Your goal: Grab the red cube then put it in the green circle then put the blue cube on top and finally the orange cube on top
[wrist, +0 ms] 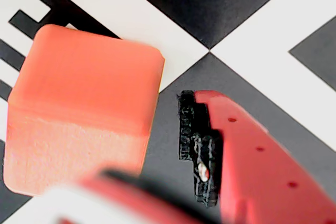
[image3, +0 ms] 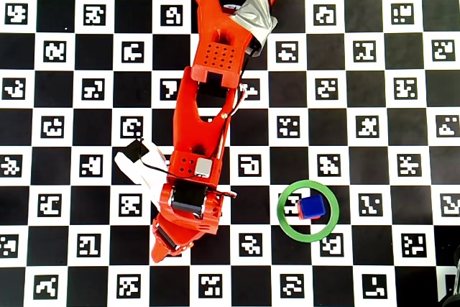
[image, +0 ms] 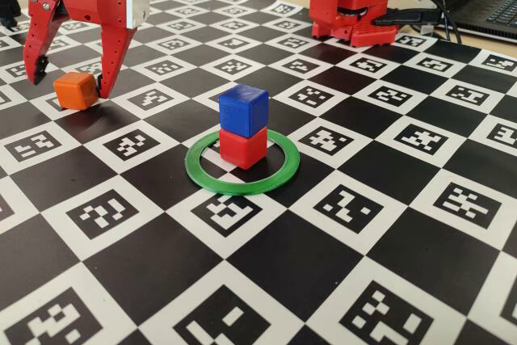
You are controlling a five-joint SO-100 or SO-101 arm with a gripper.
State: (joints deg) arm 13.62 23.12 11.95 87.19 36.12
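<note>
The bench is covered by a black-and-white checkerboard, each white square printed with a blocky black marker. The green circle is a plain, even green. The red cube is a deep matte red, the blue cube a dark saturated blue, and the orange cube a lighter, warmer orange with a paler side face in the wrist view. The claw is bright red with a white block on its body; a fingertip carries a black ridged pad.

The blue cube on the red cube, the green circle and the orange cube interrupt open board.
</note>
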